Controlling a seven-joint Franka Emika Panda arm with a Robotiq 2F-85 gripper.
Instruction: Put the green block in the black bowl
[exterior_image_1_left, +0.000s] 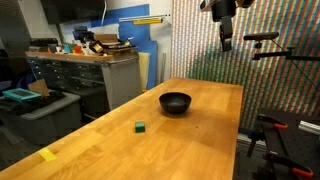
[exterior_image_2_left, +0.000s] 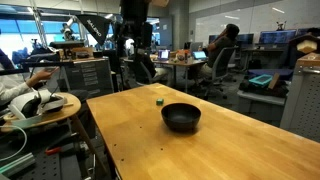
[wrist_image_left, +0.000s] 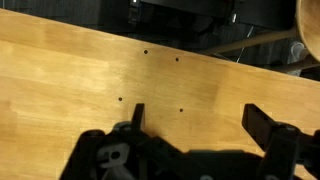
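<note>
Green block (exterior_image_1_left: 141, 127) is waiting untouched: the claw (wrist_image_left: 197, 115) is hanging wide open and empty, high above the worktop (exterior_image_1_left: 205, 140). The block is lying near the black bowl (exterior_image_1_left: 175, 102), not touching it. The approach step is likely pending, calling for a descent over the block.

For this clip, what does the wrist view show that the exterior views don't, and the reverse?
Only the wrist view: the black Robotiq gripper up close, its jaws spread wide over bare wood with small dark holes. Only the exterior views: the tiny dark green cube and the small round matte black bowl, apart on the table, plus a flat yellow scrap near an edge. Shared: the light wooden tabletop and the gripper, which hangs high above the table in an exterior view.
</note>
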